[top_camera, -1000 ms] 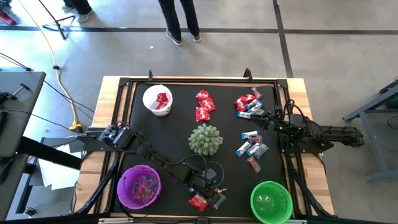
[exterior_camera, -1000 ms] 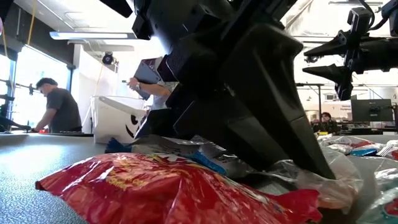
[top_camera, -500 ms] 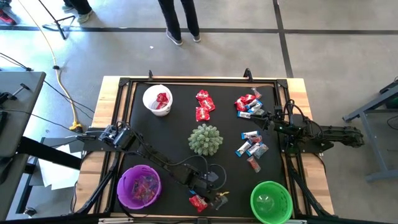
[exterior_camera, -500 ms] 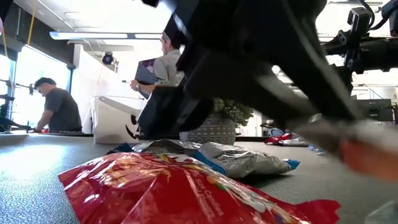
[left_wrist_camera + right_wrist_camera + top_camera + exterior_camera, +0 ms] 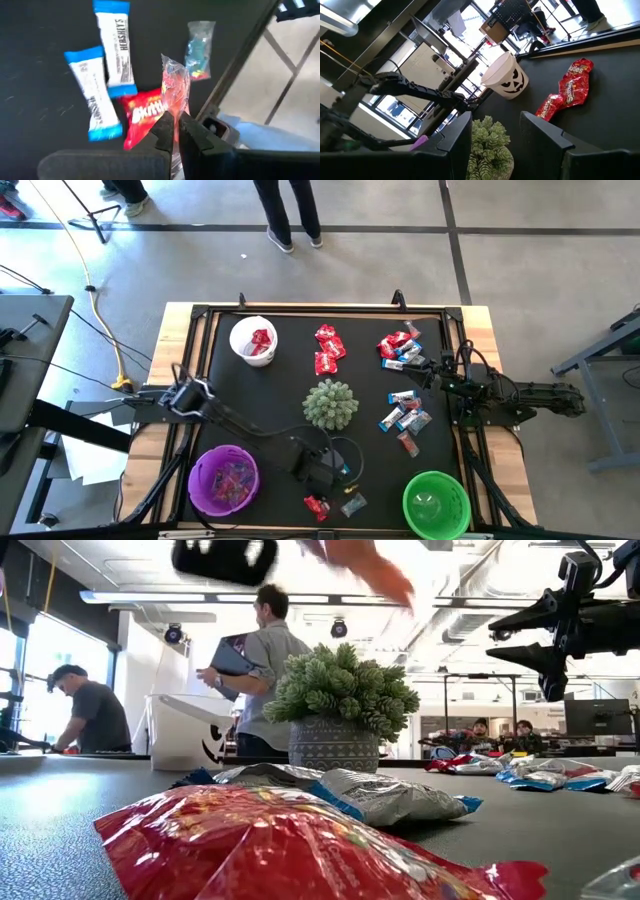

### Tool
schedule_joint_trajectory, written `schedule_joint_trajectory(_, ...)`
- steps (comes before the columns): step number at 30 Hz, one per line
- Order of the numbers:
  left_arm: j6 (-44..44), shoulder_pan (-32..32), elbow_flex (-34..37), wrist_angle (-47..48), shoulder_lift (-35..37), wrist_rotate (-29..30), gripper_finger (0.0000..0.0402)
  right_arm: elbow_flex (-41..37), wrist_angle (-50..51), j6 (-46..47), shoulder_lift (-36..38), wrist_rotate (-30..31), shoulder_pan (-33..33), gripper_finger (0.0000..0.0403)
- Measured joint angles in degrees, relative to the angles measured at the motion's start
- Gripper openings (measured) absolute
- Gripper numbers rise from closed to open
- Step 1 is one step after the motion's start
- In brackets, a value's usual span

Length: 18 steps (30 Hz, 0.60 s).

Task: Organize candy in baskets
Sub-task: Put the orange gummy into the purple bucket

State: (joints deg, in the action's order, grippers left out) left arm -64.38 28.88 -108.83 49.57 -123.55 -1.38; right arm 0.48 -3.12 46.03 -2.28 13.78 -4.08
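Seen from overhead: a black matte worktop framed in pale wood, strewn with small wrapped candy. Left end effector raised over the 6 o'clock edge, fingers pinched together on a crinkly clear-and-pink wrapped sweet. Directly below it on the mat, a glossy red Skittles packet, two flat blue-and-silver Hershey's bars and a small clear packet with coloured contents. Three round baskets: a white one with a jack-o'-lantern face at about 11 o'clock, holding a shiny red packet; a purple one at 7 o'clock with several sweets inside; a bright green one at 5 o'clock, contents unclear. At the centre, a spiky pale-green plant ball in a patterned grey pot. Three red packets at 12 o'clock; a mixed red and blue-and-silver cluster toward 1 o'clock; more blue-and-silver bars with a pinkish sweet around 3 to 4 o'clock. Right end effector held above the 3 o'clock side, its two dark fingers spread apart, gripping nothing. From worktop height, creased red foil and crumpled silver wrappers in close foreground, people standing in the room beyond.
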Motion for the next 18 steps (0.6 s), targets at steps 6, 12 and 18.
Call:
schedule_joint_trajectory(6, -3.5, 3.7, -1.2, 13.7, 7.5, 5.6, 0.0005, 0.0, 0.0, 0.0, -0.6, -0.3, 0.0, 0.0162)
schedule_joint_trajectory(12, -12.6, 10.2, -1.2, 25.6, 14.6, 11.7, 0.0005, 0.0, 0.2, 0.0, -0.8, -0.3, 0.0, 0.0162)
schedule_joint_trajectory(18, -25.3, 17.0, -1.2, 36.1, 17.7, 11.8, 0.0005, 0.0, 0.0, 0.0, -1.2, -0.3, 0.0, 0.0162)
